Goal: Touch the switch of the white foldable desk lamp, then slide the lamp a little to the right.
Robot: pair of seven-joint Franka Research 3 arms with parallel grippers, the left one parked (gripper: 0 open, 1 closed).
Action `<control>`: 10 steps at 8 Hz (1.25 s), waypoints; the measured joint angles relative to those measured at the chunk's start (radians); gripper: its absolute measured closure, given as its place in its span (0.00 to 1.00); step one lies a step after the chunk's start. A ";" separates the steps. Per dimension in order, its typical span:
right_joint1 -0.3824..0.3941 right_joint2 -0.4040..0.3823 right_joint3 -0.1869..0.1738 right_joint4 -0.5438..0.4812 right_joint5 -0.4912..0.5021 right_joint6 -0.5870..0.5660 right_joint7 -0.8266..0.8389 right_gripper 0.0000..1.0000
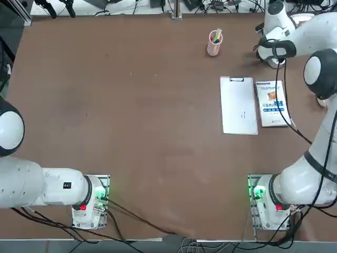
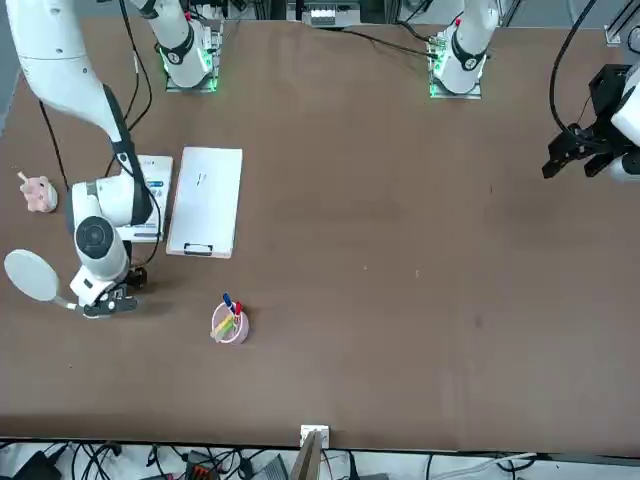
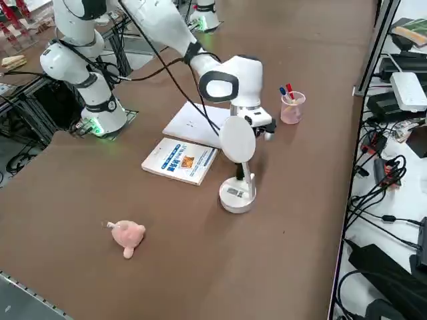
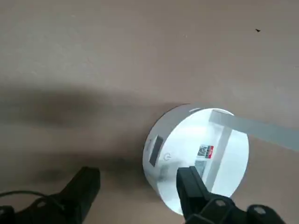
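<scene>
Wrist view: black two-finger right gripper (image 4: 135,186) open, one finger (image 4: 189,184) over round base of white foldable desk lamp (image 4: 196,156), beside power-symbol switch (image 4: 167,157). Step: touching switch. Next: press, then slide rightward.

A robotics lab: cables (image 3: 383,193) and devices crowd the table's (image 1: 131,105) edges.

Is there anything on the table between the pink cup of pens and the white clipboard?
No; the top view shows only bare table between cup and clipboard.
</scene>
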 joint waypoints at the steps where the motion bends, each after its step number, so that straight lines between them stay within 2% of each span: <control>1: -0.001 0.003 0.000 0.000 0.000 0.004 0.000 0.00; 10: -0.001 0.021 0.000 0.001 -0.003 0.024 0.000 0.00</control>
